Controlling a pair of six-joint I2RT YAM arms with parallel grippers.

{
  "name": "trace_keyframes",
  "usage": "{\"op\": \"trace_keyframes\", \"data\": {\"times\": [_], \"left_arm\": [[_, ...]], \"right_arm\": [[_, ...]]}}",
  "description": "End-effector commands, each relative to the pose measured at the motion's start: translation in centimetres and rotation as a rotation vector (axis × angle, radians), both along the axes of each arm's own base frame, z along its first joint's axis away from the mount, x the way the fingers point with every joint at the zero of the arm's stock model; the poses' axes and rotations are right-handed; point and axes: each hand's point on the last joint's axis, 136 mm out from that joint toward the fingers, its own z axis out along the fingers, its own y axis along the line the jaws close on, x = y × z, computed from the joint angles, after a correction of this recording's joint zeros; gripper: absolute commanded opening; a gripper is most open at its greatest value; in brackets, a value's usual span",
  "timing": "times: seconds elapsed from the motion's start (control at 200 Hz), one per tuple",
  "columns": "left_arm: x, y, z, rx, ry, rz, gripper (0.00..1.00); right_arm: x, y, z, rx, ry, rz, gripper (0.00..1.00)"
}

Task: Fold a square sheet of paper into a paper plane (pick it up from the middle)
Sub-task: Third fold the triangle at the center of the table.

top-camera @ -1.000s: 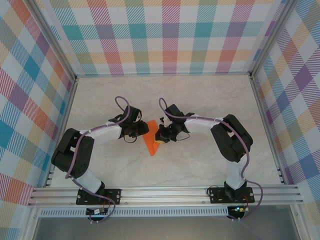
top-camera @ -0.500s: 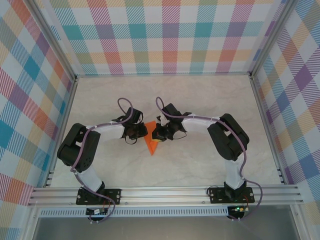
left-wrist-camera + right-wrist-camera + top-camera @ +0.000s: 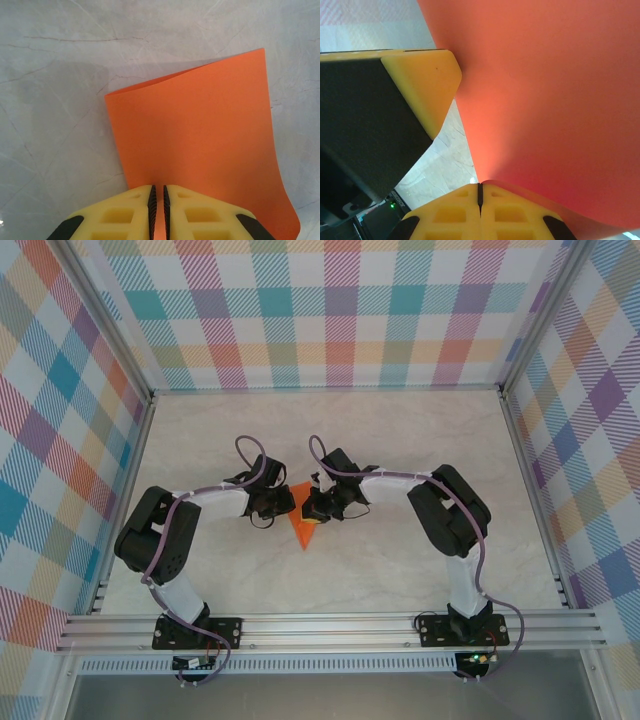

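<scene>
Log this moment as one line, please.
left tool: slightly open over square sheet of paper | right tool: shut on it | paper: bowed between them

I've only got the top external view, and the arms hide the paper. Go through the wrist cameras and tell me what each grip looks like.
Observer: Left wrist view: the left fingers are slightly open over the orange sheet of paper; a strip of it runs between their pads.
Operator: Now the right.
Observer: Right wrist view: the right fingers are shut, with their tips at the sheet's edge. I can't tell whether paper is nipped between them.
Operator: Give me the sheet's shape.
Observer: Left wrist view again: it is bowed, not flat. Its far edge is curved and throws a shadow on the table.
</scene>
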Motion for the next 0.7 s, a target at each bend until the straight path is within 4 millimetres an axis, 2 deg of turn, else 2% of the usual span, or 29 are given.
{"op": "trace_keyframes", "data": {"times": [0.0, 0.695], "left_arm": [[-0.9, 1.0, -2.0, 0.032, 0.060, 0.003, 0.16], [-1.1, 1.0, -2.2, 0.028, 0.067, -0.001, 0.15]], "right_arm": [[0.1, 1.1, 0.3, 0.029, -0.005, 0.011, 0.01], [0.5, 1.5, -0.7, 0.014, 0.009, -0.003, 0.01]]}}
